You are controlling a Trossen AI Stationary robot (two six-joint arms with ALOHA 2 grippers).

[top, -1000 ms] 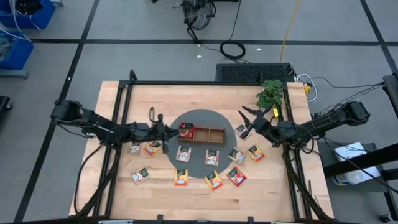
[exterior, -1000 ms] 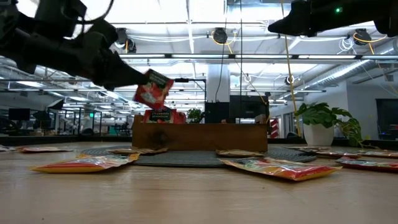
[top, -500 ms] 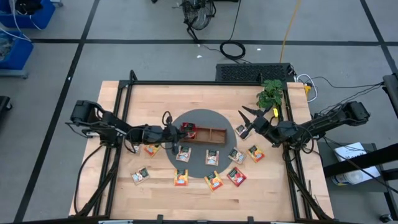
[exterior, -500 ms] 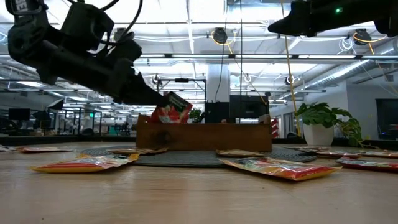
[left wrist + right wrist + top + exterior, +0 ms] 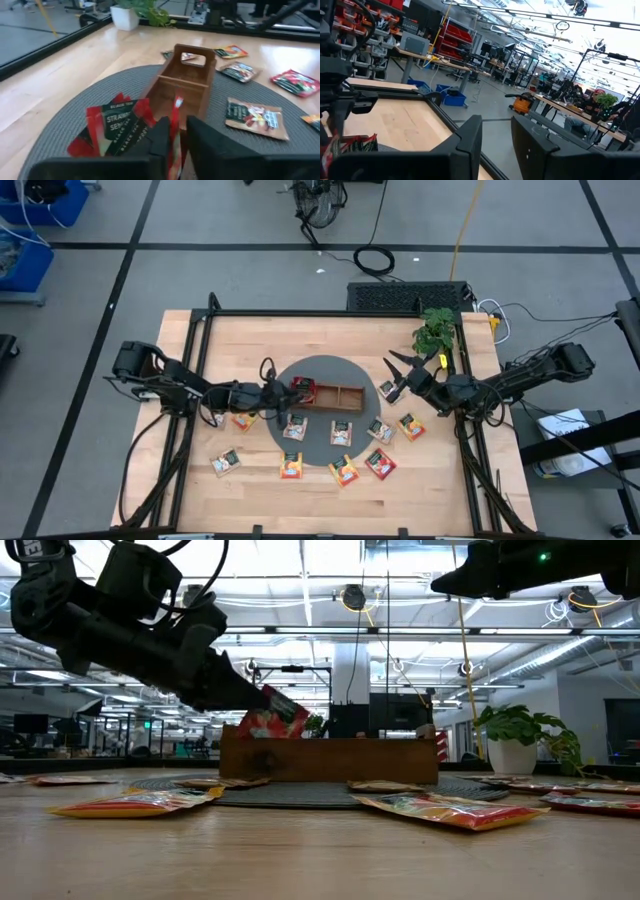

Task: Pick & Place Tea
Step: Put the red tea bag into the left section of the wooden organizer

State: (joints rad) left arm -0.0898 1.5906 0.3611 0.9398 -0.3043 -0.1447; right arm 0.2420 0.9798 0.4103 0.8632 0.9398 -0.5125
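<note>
- The left claw is opening around a red tea packet edge-on, hanging over the near end compartment of the wooden tray.
- To do this well, I judge it should be lowering until the packet is inside the walls before spreading wider, so it is not tipping out.
- Another red packet is leaning just beside the claw.
- The right claw is waiting with its fingers apart, empty, well apart from the tray over the bench.
</note>
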